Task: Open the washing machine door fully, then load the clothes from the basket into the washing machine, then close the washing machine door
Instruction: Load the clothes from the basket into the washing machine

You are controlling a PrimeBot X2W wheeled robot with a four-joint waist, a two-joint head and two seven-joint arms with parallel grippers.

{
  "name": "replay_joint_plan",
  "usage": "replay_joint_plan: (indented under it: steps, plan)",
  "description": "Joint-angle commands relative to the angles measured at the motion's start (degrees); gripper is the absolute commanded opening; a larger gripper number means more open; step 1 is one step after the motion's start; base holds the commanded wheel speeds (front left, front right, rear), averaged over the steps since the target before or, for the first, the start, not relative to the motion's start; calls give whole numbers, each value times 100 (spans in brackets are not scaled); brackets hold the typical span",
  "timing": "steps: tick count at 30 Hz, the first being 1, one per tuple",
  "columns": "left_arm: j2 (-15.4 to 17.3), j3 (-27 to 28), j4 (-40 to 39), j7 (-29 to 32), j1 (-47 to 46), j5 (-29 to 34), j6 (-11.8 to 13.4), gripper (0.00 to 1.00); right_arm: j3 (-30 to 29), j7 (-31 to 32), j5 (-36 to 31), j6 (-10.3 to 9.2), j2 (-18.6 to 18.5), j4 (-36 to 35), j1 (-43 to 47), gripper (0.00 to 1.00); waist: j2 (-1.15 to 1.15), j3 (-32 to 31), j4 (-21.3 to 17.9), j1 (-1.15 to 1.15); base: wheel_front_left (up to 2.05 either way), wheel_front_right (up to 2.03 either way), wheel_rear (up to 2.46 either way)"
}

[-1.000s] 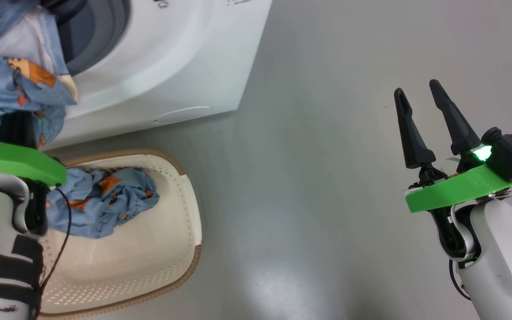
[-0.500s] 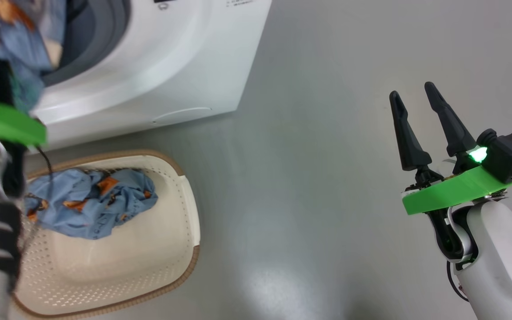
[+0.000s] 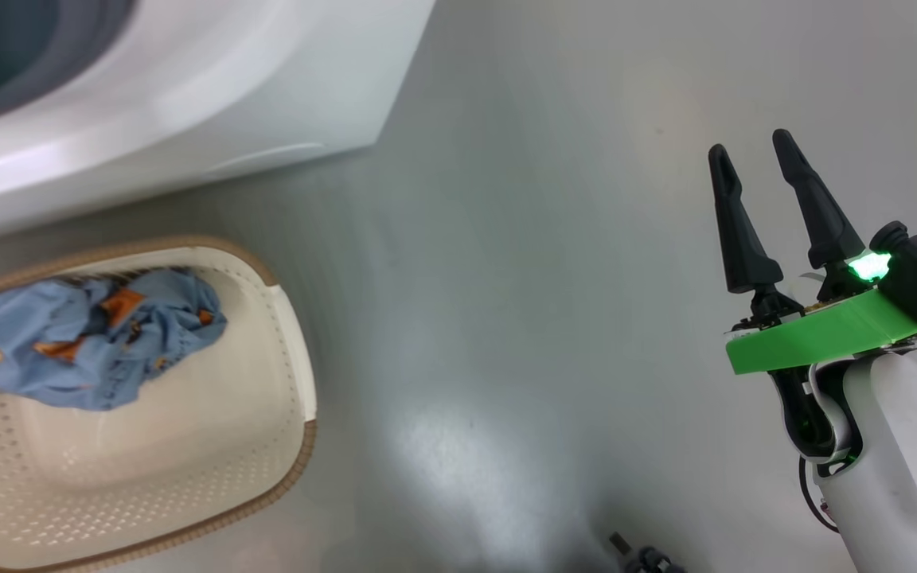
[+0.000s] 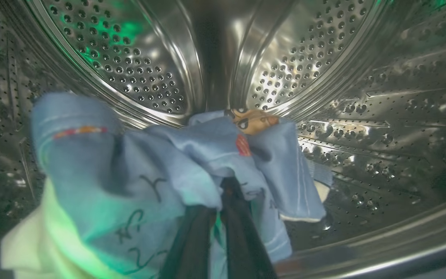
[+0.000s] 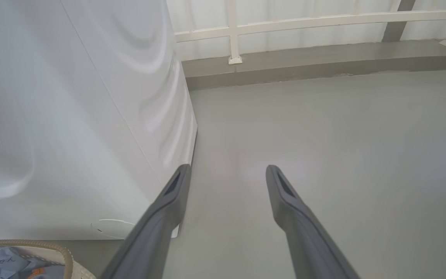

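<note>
My left gripper (image 4: 217,193) is inside the washing machine's perforated steel drum (image 4: 323,58). It is shut on a light-blue printed garment (image 4: 149,166) that drapes over its dark fingers. The white washing machine (image 3: 188,103) is at the head view's top left, and its side panel (image 5: 72,116) is in the right wrist view. Below it, the cream basket (image 3: 295,382) holds more blue clothes (image 3: 84,342). My right gripper (image 3: 749,145) hangs open and empty over the floor, far right of the basket. Between its open fingers (image 5: 227,170) is bare floor. The washing machine door is out of view.
Grey floor (image 3: 506,278) spreads between the basket and my right arm. A white railing (image 5: 304,21) on a low kerb runs behind the machine. A small dark object (image 3: 641,559) sits at the head view's bottom edge. The basket's brown rim (image 5: 52,246) lies beside the machine's corner.
The head view has shifted, so the machine and basket sit further left. My left arm, with its garment, rose toward the machine's opening and left that view. The right gripper stays open.
</note>
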Motion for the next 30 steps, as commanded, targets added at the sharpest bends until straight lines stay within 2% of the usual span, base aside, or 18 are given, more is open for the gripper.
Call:
replay_joint_plan:
  steps: [1, 5, 6, 7, 8, 14, 18, 22, 30]
  plan:
    - [348, 21, -74, 64, -205, -53, -12, 0, 33, -46, 3, 32, -35, -140, 46, 100, 0, 228, -107, 0, 0, 0, 0]
    - [447, -237, 125, 508, -590, -136, -12, 0, 38, -46, -29, 32, 17, -155, 25, 100, 0, 330, -99, 0, 0, 0, 0]
    - [466, -296, 201, 634, -679, -142, -12, 38, 43, -46, -32, 32, 26, -151, 15, 100, 0, 343, -101, 0, 0, 0, 0]
    - [494, -369, 261, 721, -766, -114, -12, 85, 52, -46, -33, 32, 36, -147, 3, 100, 0, 351, -106, 0, 0, 0, 0]
    - [515, -432, 317, 787, -844, -95, -12, 100, 63, -46, -32, 32, 43, -143, -9, 100, 0, 354, -114, 0, 0, 0, 0]
    - [536, -637, 651, 1059, -1176, -83, -12, 100, 71, -46, -15, 32, 40, -131, -27, 100, 0, 319, -152, 0, 0, 0, 0]
    - [444, -872, 1044, 1862, -1337, -84, -12, 100, 60, -46, -19, 32, 19, -116, -3, 100, 0, 255, -148, 0, 0, 0, 0]
    - [370, -953, 1254, 2258, -1423, -164, -12, 100, 73, -46, -29, 32, 31, -96, -1, 100, 0, 179, -119, 0, 0, 0, 0]
    - [285, -1208, 1001, 1930, -1113, -345, -12, 100, 98, -46, -17, 32, -16, -40, 1, 100, 0, -66, 15, 0, 0, 0, 0]
